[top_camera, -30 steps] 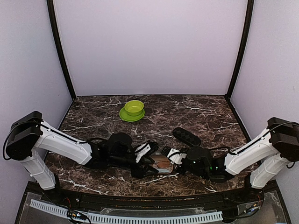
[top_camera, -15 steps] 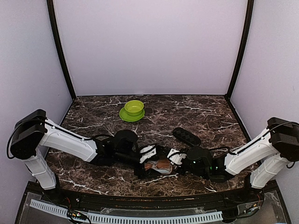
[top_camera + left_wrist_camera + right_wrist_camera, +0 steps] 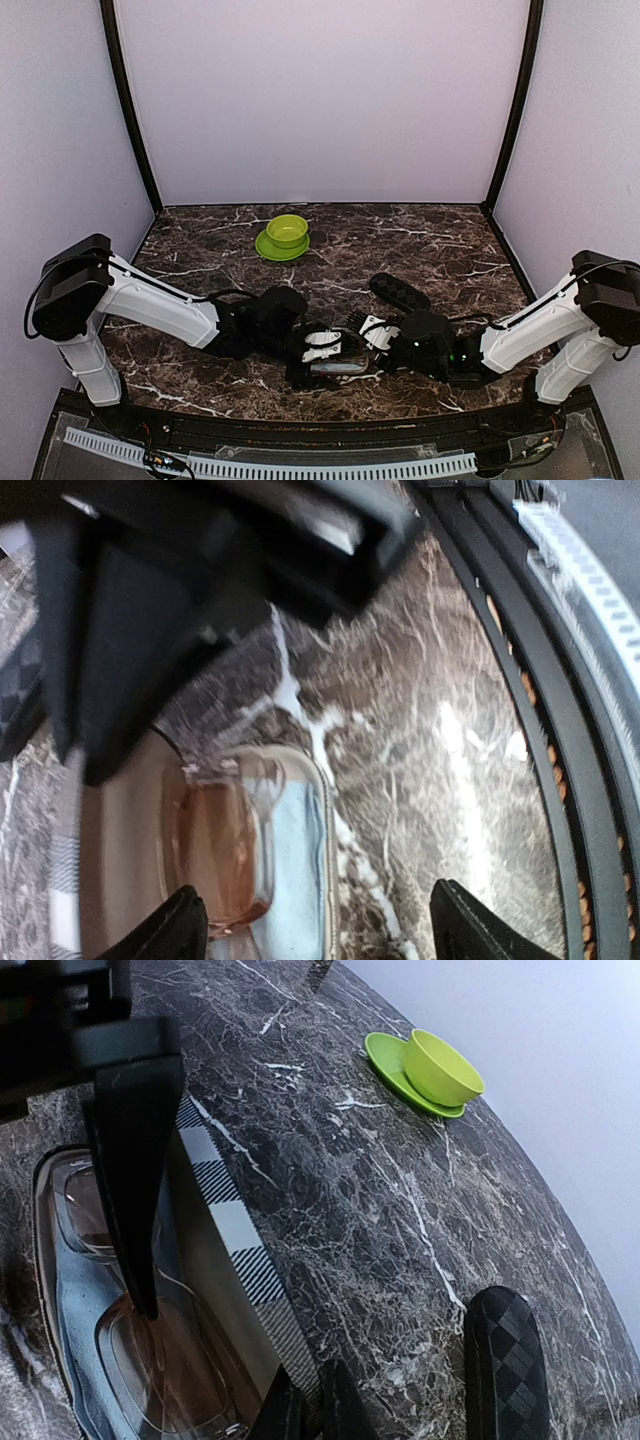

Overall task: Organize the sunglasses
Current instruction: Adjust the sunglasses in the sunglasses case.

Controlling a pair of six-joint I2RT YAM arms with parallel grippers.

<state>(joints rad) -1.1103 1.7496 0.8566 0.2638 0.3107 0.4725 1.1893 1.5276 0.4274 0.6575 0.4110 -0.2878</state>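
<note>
The sunglasses (image 3: 215, 850), their lenses see-through reddish-brown, are lying inside the open striped case (image 3: 235, 1230), lower centre of the overhead view. The left pincer (image 3: 320, 932) is hovering spread above them; the right pincer (image 3: 305, 1405) is pinching the case's striped edge.

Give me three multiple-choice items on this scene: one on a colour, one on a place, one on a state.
1. What colour is the bowl at the back?
A red. B green. C white.
2. Where do the reddish-brown sunglasses lie?
A in the open striped case. B in the bowl. C on the floor.
3. How does the left end effector stand?
A shut on the sunglasses. B shut on the bowl. C open, over the case.

Key:
1 B: the top view shows it bright green.
2 A: both wrist views show the lenses lying inside the case.
3 C: its fingertips stand wide apart and grip nothing.
</note>
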